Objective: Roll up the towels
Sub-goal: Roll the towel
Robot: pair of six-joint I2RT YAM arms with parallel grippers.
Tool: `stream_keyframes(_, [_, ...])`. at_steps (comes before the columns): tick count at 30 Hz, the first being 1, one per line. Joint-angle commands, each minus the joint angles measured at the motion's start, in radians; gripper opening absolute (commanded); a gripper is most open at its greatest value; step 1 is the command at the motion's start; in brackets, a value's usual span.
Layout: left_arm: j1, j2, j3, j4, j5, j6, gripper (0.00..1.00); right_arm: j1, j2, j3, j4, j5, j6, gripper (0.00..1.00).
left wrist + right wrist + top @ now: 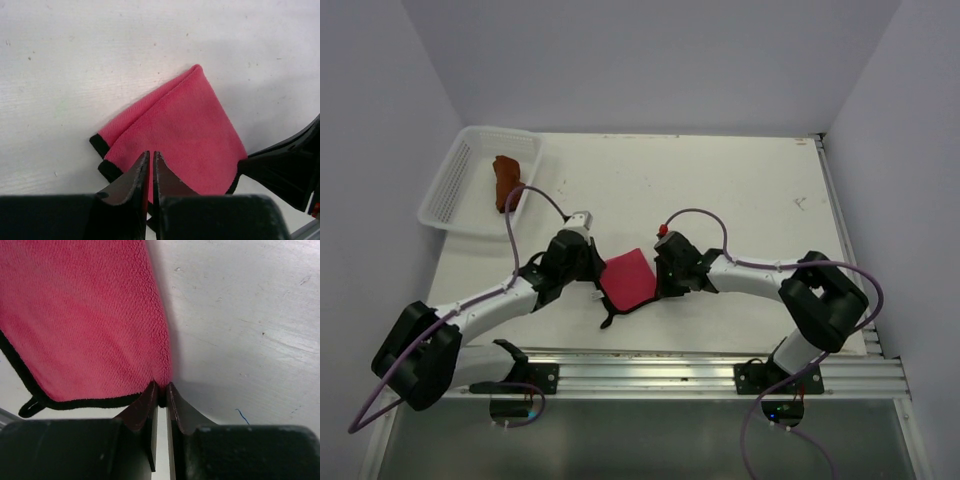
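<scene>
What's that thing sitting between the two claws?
A folded pink towel with dark edging lies between the left gripper and the right gripper; the top view shows it best.

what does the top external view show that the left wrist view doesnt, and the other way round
Only the top external: a white plastic mesh basket at the table's far left, a rust-orange fuzzy towel lying in it, and both whole arms. Only the left wrist: the folded layers and dark-edged corner of the bright pink-red cloth towel close up, with the left pincer nearly closed at its near edge. Both: that pink-red towel, the white table and part of the right pincer.
</scene>
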Motion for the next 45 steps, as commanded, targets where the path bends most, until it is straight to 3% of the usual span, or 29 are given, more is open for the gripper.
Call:
stream_keyframes(1, [0.0,-0.013,0.1,0.002,0.001,0.02,0.12,-0.003,0.01,-0.029,0.035,-0.002,0.02,0.1])
stream_keyframes(6, [-0.002,0.088,0.22,-0.018,0.019,0.008,0.23,-0.003,-0.004,-0.068,0.089,0.0,0.023,0.01])
stream_keyframes(12, [-0.029,0.242,0.367,-0.032,0.047,-0.078,0.41,-0.003,-0.012,-0.076,0.115,0.015,0.02,0.0])
stream_keyframes(16, [-0.061,0.343,0.459,-0.154,0.039,-0.123,0.52,-0.002,-0.033,-0.082,0.12,0.03,0.017,0.0])
stream_keyframes(21, [-0.094,0.436,0.528,-0.176,0.042,-0.186,0.52,-0.002,-0.059,-0.114,0.167,0.055,0.026,0.0])
stream_keyframes(33, [-0.166,0.65,0.826,-0.535,-0.162,-0.156,0.52,-0.002,-0.04,-0.158,0.235,0.029,0.032,0.0])
stream_keyframes(45, [-0.187,0.659,0.848,-0.639,-0.282,-0.19,0.53,-0.002,-0.055,-0.175,0.265,0.044,0.035,0.0])
